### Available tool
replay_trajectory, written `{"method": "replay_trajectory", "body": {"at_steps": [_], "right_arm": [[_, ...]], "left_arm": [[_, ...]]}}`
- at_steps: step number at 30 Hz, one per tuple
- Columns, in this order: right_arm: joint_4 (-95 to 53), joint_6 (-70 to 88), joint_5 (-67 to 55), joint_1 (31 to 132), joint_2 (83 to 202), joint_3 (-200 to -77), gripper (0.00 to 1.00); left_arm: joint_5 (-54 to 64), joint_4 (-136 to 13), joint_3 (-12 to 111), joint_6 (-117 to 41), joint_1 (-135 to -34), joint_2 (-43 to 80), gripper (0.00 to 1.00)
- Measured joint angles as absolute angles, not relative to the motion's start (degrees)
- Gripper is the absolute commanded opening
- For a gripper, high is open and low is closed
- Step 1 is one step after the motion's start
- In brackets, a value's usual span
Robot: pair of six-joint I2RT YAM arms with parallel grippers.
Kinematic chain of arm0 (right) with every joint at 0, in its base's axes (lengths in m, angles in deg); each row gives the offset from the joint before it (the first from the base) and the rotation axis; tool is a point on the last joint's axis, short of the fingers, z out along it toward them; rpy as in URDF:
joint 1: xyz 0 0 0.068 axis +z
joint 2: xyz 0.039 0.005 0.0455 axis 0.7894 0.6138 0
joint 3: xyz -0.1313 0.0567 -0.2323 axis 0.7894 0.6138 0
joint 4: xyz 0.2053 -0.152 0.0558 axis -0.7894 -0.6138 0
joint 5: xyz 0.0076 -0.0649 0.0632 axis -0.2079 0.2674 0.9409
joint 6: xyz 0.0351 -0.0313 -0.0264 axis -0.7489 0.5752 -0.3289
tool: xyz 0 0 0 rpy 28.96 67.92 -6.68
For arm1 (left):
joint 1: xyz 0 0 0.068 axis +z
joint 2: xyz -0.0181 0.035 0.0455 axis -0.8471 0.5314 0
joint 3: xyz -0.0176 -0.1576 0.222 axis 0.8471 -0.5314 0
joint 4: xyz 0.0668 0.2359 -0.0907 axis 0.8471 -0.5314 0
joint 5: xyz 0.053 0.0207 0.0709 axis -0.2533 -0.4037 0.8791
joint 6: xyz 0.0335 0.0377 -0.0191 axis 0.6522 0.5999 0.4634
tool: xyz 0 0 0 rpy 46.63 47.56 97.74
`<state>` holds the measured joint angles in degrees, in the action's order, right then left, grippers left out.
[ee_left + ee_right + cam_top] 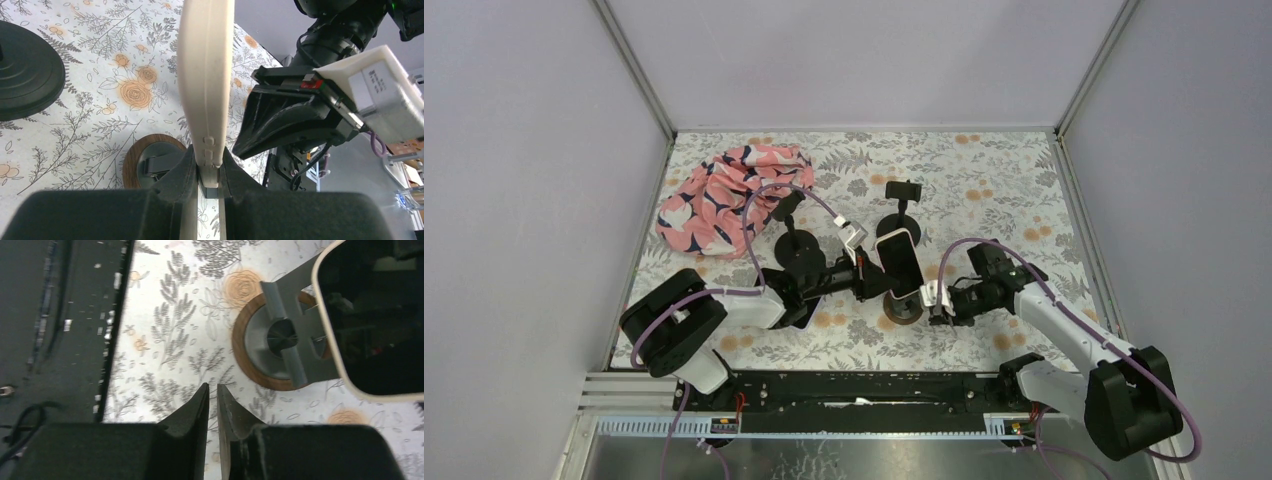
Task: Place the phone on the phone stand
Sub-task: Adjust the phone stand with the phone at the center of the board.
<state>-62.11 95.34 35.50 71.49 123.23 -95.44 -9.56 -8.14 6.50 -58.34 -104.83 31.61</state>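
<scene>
The phone [898,262], in a cream case with its dark screen upward, is held off the table [1014,190], over and slightly behind the phone stand [287,357], a round wooden base carrying a grey metal cradle. In the left wrist view the phone is seen edge-on with the stand's base below it; whether any edge already touches the cradle cannot be told. One end of the phone is clamped between the fingers [179,172] of the left gripper [207,162], which reaches in from the left of the stand. The right gripper [213,388] is set just to the right of the stand, low over the table, its fingers drawn almost together with nothing between them.

The pick-up and the carry to the stand are judged done. What is left is for the phone to be settled into the cradle, leaned back on it and let go.

Left of and behind the stand a black round-based holder [802,250] is seen, straight behind it a second black holder [903,192], and far to the left behind it a pink patterned cloth [729,195]
</scene>
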Motion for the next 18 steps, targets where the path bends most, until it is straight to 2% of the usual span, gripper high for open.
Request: {"method": "replay_trajectory", "body": {"at_steps": [8, 18], "right_arm": [[-44.23, 85.83, 28.4, 80.67, 126.95, -92.75, 0.14], [-33.71, 81.48, 18.21, 88.93, 131.38, -89.99, 0.12]], "left_arm": [[-8.71, -11.23, 8.13, -56.77, -105.21, 31.55, 0.0], [-7.44, -14.83, 9.49, -51.81, -105.49, 31.17, 0.0]]}}
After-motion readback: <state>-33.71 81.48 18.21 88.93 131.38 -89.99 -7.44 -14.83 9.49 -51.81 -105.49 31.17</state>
